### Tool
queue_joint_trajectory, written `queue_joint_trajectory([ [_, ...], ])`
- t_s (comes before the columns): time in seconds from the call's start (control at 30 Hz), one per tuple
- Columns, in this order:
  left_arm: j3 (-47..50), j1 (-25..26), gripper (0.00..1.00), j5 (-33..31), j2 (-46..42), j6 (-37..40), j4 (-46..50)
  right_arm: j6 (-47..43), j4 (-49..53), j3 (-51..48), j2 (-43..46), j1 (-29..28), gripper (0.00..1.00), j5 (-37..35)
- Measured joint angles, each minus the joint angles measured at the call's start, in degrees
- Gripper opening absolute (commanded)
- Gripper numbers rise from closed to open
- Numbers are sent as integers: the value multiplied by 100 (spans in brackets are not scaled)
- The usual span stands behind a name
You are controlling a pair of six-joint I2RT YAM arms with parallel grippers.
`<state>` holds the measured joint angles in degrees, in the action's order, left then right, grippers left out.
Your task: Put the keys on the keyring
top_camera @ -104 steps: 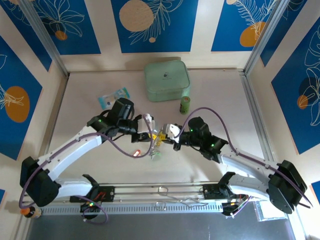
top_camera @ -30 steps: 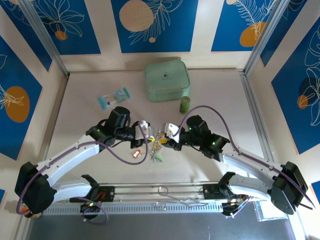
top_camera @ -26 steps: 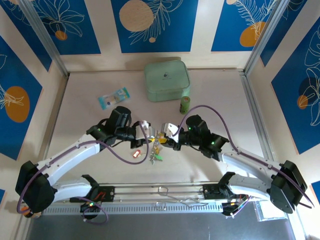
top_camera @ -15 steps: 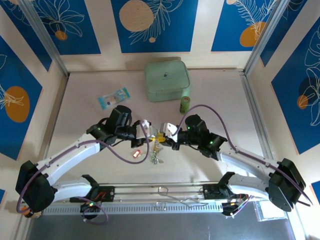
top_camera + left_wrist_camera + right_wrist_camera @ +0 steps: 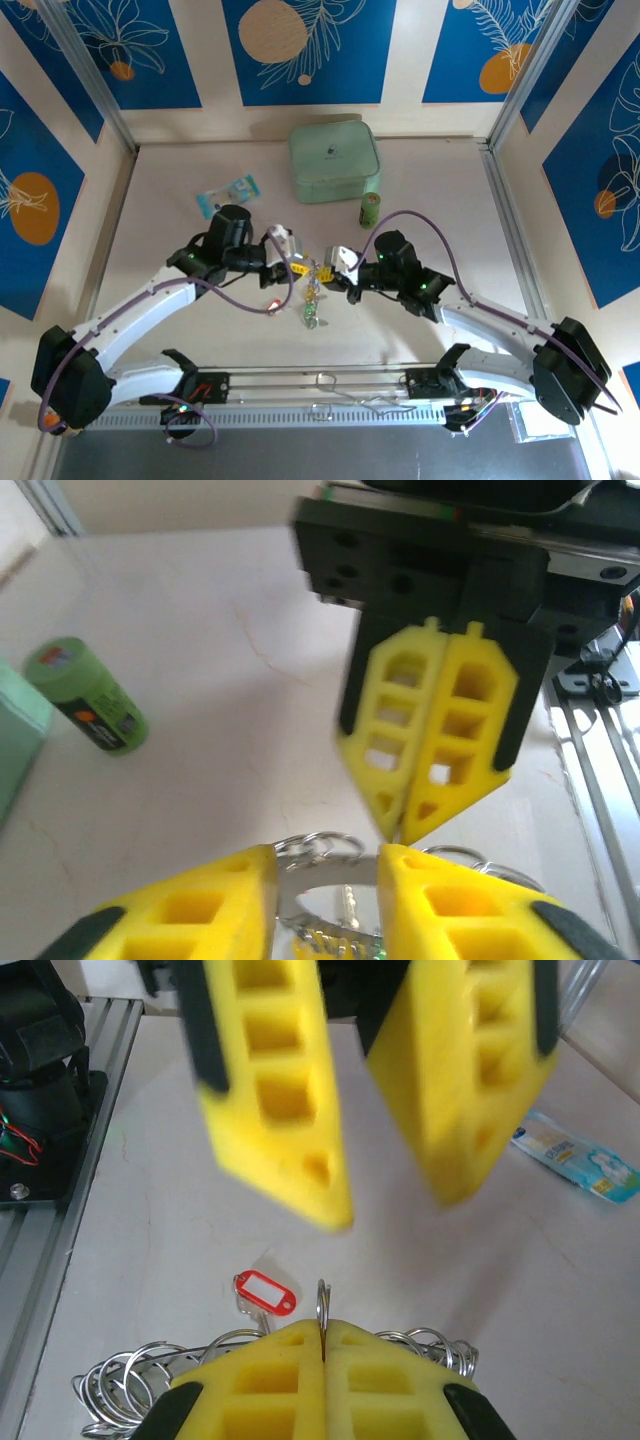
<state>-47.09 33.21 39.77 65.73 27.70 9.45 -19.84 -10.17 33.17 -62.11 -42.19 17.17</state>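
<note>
I am watching my right claw (image 5: 322,1328) pinching a thin loop of the silvery metal keyring (image 5: 322,1302) between fully closed yellow fingers. My left claw (image 5: 327,865) is standing parted at its 9 o'clock, gripping nothing. The small coloured-head keys (image 5: 313,297) are bunching at 6 o'clock of both claws over the pale tabletop (image 5: 180,200), a red plastic key tag (image 5: 265,1292) lying at their 8 o'clock

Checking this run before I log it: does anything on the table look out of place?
One thing: a red key tag lies alone on the table, apart from the bunch of rings that the shut right hand pinches. The rest looks orderly.
</note>
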Motion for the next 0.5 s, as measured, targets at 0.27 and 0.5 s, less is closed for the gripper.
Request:
queue_joint_trajectory([
  [0.27,901,-229,37,1132,0,-533,-1198,295,-389,-184,181,214,0,479],
  [0.5,1143,-229,35,1604,175,-874,-2068,431,-586,-184,208,214,0,752],
])
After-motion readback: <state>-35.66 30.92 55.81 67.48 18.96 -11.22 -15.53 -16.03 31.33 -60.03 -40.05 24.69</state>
